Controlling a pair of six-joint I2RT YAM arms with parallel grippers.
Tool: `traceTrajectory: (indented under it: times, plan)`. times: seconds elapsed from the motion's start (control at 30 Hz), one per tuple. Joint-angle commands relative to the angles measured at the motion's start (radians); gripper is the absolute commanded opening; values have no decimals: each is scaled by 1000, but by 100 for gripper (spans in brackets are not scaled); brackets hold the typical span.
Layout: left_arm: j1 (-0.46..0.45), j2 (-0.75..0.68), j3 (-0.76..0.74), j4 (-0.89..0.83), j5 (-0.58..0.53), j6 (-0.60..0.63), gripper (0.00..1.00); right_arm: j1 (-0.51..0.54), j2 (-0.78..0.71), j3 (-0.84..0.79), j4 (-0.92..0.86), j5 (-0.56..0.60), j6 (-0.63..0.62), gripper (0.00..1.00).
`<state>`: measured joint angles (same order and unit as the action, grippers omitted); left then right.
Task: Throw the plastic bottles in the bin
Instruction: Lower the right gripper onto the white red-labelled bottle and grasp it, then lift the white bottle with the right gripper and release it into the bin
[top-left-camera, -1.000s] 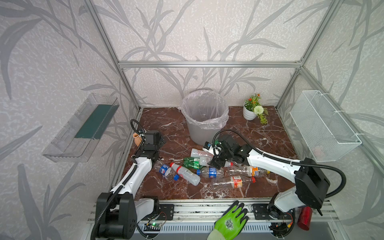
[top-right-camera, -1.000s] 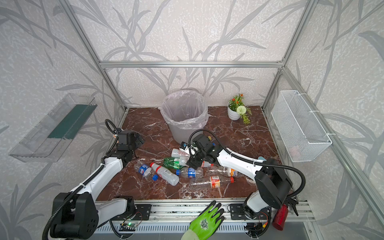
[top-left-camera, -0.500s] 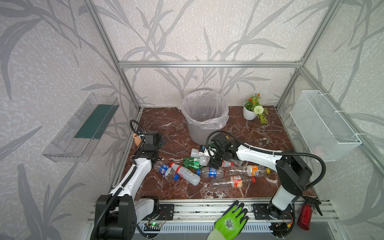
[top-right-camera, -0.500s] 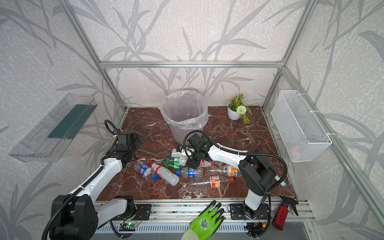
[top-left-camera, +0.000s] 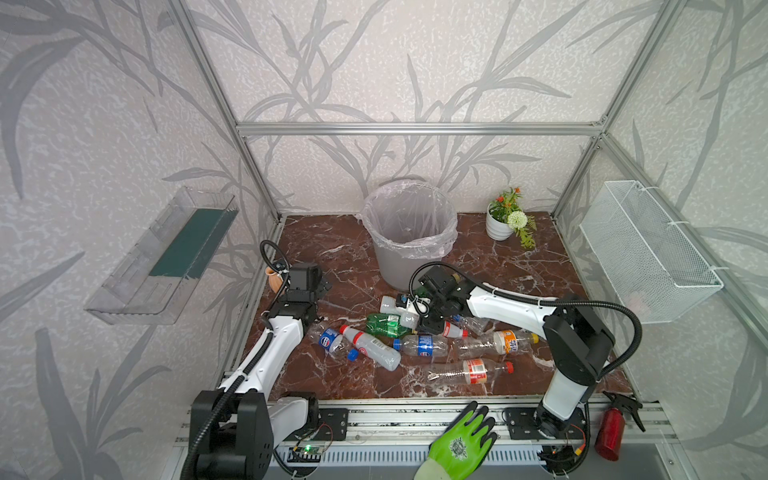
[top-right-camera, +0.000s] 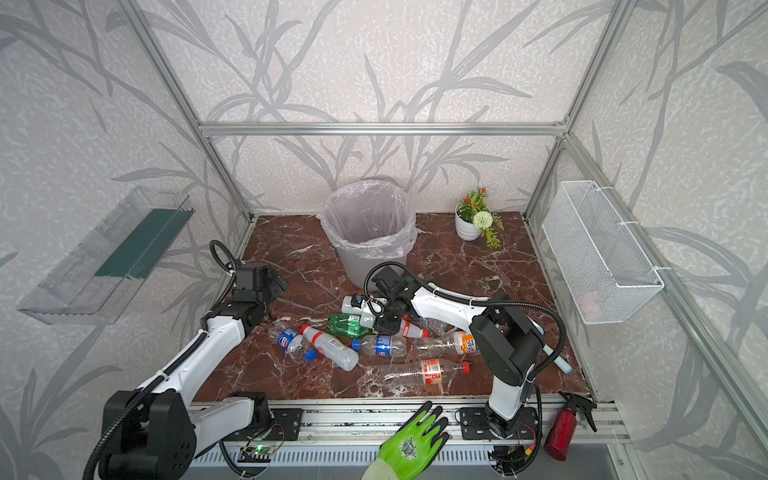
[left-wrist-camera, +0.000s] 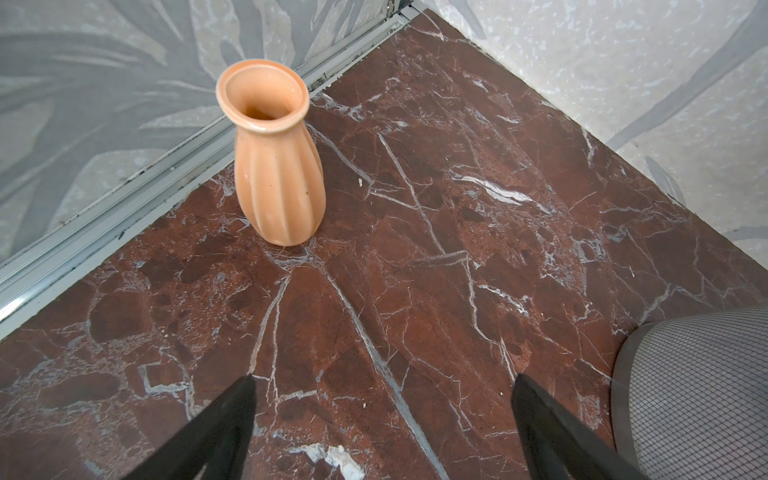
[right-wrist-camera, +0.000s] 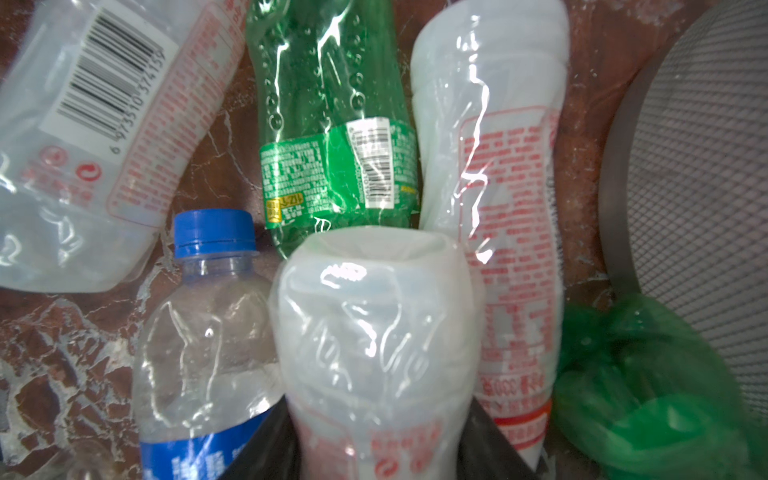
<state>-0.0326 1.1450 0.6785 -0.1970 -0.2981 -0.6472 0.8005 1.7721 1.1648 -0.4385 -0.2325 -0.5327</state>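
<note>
A: Check the right gripper (right-wrist-camera: 378, 449). Changed how?

B: Gone from wide apart 1 second ago to pinching a white bottle (right-wrist-camera: 374, 316) between both fingers (right-wrist-camera: 490, 453). Also edged deeper into the pile (top-left-camera: 419, 345).

A: Meaning what for the task?

B: Probably 1 bottle secured, though not yet lifted. Just past the fingertips, lying loose: a green bottle (right-wrist-camera: 332, 104) and a blue-cap bottle (right-wrist-camera: 199, 324). Plenty more scattered around that hand, so most of the job left.

A: And the bin (top-left-camera: 409, 249)?

B: Right beside that hand, so only a short carry up and over the rim, by the look of it.

A: Left gripper (left-wrist-camera: 382, 419)?

B: Spread wide, holding nothing, hovering over bare floor (left-wrist-camera: 457, 257) with a vase (left-wrist-camera: 276, 166) ahead of the fingertips. Much as before.
</note>
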Motion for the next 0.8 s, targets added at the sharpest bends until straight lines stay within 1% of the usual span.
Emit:
traceTrajectory:
  times: [0.0,0.03,0.13,0.3,0.4,0.53,0.6,0.7,0.77]
  plan:
    - [1,-12,12,-24,-33,-16,95,3,-54,10,-10,0,-1,52]
    - [1,-12,13,-26,-33,-18,95,3,-59,5,-3,4,4,51]
    - [2,-13,11,-29,-37,-27,95,2,-144,-14,39,23,28,49]
    - [1,-16,10,-41,-52,-50,95,-2,-278,-69,146,121,90,47]
    - [1,-17,6,-44,-47,-58,96,-15,-377,-108,228,159,132,47]
    - [2,-21,5,-45,-40,-67,96,-62,-554,-184,425,165,219,47]
    - [2,-24,1,-43,-39,-71,95,-96,-633,-195,497,154,273,47]
    - [0,-27,-2,-42,-29,-69,96,-122,-717,-190,615,201,290,47]
    - [0,-28,-3,-40,-26,-71,95,-153,-744,-178,743,221,323,49]
